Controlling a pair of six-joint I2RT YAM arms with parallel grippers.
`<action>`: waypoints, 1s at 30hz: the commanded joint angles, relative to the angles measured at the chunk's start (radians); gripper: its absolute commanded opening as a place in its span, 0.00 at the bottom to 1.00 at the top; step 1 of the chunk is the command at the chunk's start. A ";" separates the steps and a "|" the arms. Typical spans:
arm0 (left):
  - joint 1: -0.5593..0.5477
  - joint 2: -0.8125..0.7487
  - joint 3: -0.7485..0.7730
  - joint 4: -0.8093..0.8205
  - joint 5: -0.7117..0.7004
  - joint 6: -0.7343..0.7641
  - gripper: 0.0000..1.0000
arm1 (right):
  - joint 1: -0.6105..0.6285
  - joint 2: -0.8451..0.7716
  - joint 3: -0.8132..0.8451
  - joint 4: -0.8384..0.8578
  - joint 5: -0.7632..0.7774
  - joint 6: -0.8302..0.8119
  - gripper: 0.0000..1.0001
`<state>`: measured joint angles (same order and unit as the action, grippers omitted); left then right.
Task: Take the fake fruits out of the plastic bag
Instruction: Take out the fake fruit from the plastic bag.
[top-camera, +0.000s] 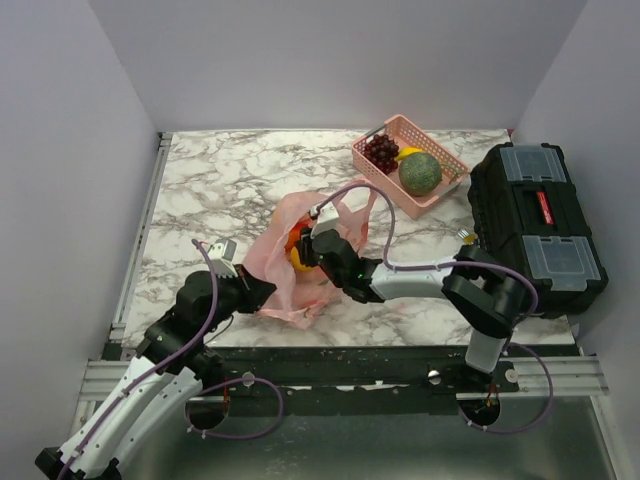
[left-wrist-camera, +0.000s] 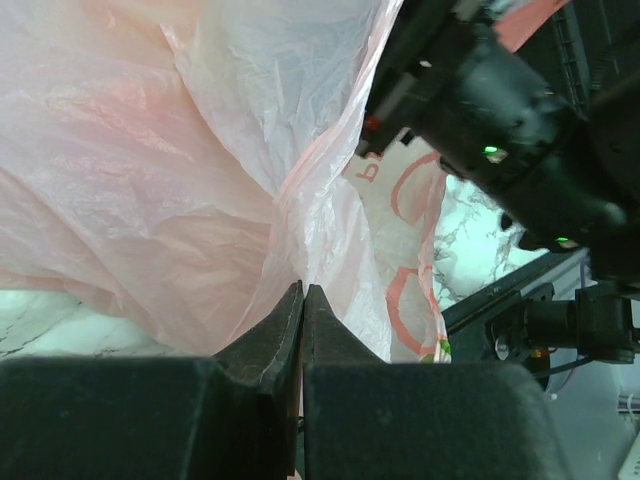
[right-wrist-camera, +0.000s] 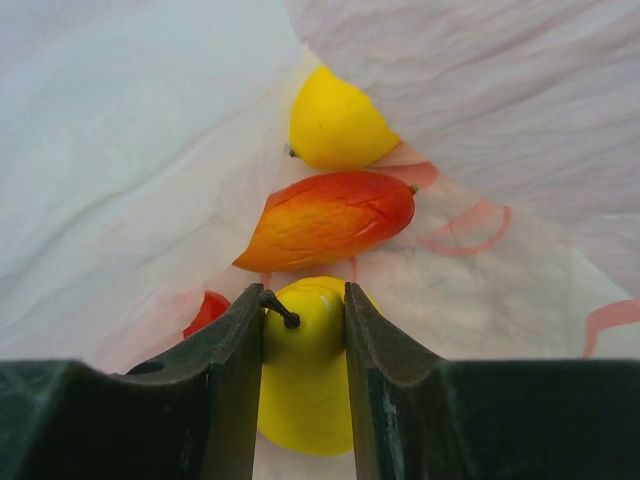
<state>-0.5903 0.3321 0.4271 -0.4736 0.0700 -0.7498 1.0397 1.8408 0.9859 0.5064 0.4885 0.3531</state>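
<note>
The pink plastic bag (top-camera: 290, 225) lies crumpled at the table's near middle. My left gripper (top-camera: 262, 292) is shut on a fold of the bag (left-wrist-camera: 150, 180) at its near left edge, the jaws pressed together in the left wrist view (left-wrist-camera: 302, 290). My right gripper (top-camera: 306, 250) reaches into the bag's mouth. In the right wrist view it (right-wrist-camera: 303, 295) is shut on a yellow pear-shaped fruit (right-wrist-camera: 305, 370) with a dark stem. An orange-red fruit (right-wrist-camera: 330, 218), a yellow lemon-like fruit (right-wrist-camera: 335, 125) and a bit of red fruit (right-wrist-camera: 205, 310) lie inside the bag beyond it.
A rigid pink lattice basket (top-camera: 440, 150) stands at the back right, holding a dark grape bunch (top-camera: 381, 150), a green melon (top-camera: 420, 173) and a bit of yellow fruit (top-camera: 407, 153). A black toolbox (top-camera: 535, 225) fills the right side. My right arm (left-wrist-camera: 500, 110) crosses the left wrist view.
</note>
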 joint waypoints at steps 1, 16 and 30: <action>0.004 -0.013 0.030 -0.013 -0.051 0.023 0.00 | 0.001 -0.128 -0.042 -0.040 -0.022 -0.014 0.16; 0.005 0.048 0.026 0.038 -0.040 0.020 0.00 | 0.001 -0.516 -0.113 -0.167 -0.108 -0.016 0.01; 0.005 0.061 0.060 0.019 -0.062 0.065 0.00 | 0.000 -0.976 -0.195 -0.344 0.161 -0.102 0.01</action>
<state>-0.5903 0.3866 0.4381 -0.4580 0.0330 -0.7292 1.0397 0.9531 0.8364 0.2394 0.5133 0.2958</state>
